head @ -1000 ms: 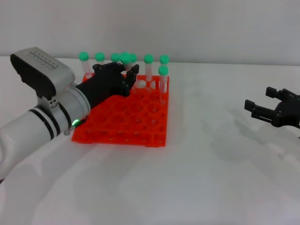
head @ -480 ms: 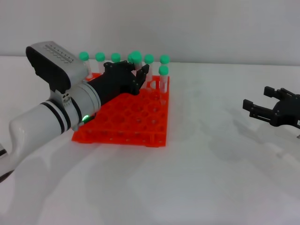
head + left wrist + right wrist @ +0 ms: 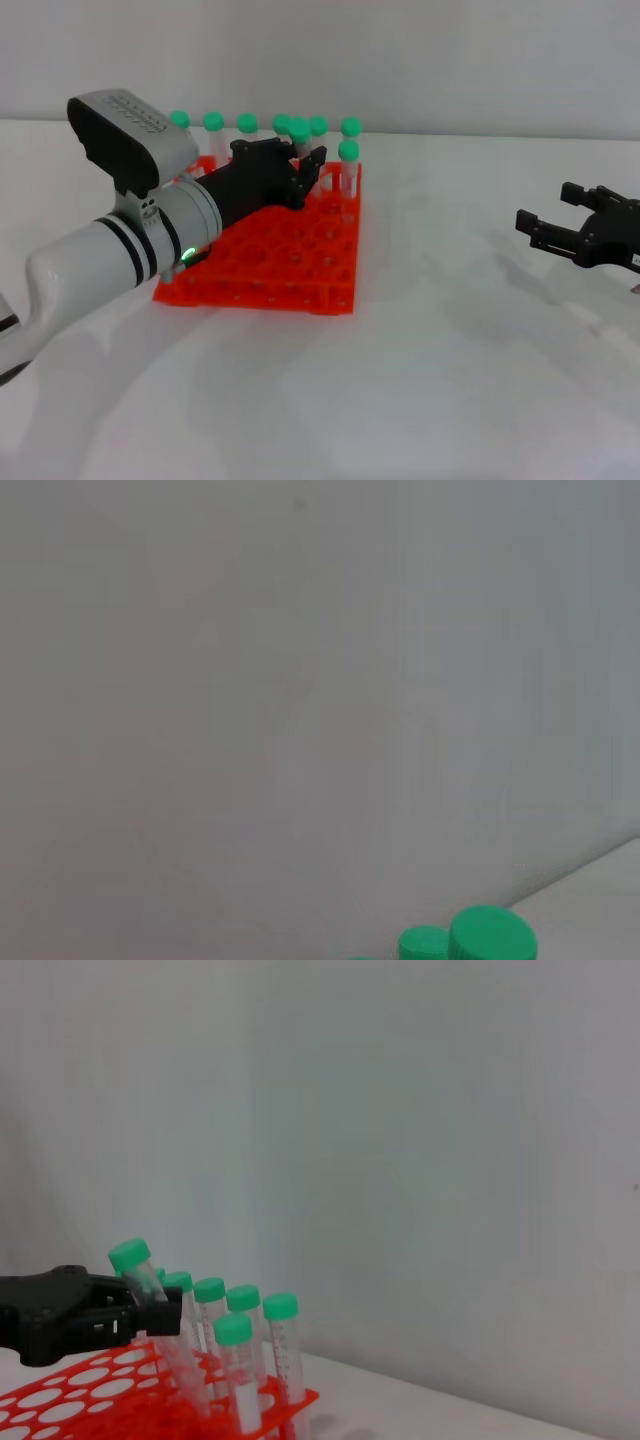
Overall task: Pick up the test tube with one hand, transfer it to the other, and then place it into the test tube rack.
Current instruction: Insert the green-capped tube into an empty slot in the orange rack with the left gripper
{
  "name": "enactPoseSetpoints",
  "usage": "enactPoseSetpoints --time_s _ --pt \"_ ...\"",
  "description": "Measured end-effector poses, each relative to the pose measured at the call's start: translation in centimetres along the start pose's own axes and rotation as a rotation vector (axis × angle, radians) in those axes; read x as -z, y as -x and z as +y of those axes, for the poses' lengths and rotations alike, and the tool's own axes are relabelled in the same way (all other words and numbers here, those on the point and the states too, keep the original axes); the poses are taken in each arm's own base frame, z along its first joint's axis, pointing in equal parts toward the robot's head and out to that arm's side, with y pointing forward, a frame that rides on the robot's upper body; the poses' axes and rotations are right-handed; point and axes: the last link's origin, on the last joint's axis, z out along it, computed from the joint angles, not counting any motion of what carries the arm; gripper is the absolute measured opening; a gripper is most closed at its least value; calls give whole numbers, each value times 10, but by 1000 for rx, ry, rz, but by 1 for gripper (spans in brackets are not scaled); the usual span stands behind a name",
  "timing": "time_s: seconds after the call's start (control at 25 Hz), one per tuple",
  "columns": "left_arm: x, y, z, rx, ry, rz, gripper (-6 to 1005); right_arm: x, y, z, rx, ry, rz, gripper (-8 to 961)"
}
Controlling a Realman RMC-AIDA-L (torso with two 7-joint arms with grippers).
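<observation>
Over the rack (image 3: 270,250), the left claw (image 3: 306,166) pinches the tube (image 3: 300,140), tilted, amid other green-capped tubes (image 3: 348,165) standing along the rack's far rows. The right claw (image 3: 560,222) hangs spread above the bench (image 3: 450,380), well apart from the rack.

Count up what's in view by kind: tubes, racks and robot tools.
Green-capped test tubes: 8, one held by the left tool
Orange-red test tube rack: 1
Black tools: 2, counting the right tool
Total: 11

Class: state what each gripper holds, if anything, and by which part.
Left gripper holds a test tube, gripped on the clear body just below its green cap. Right gripper holds nothing.
</observation>
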Motion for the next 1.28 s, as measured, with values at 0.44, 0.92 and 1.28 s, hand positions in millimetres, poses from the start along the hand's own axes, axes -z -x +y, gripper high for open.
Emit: enactPoseSetpoints --time_s 0.44,0.92,1.28 --pt "-1 5 -5 28 -26 -39 221 1 -5 1 -19 -2 7 857" --pt "-9 -2 -4 47 0 -72 223 -1 -4 1 -21 0 6 857" --pt "-10 -1 -8 72 -43 -71 332 0 -5 0 -23 -11 10 857"
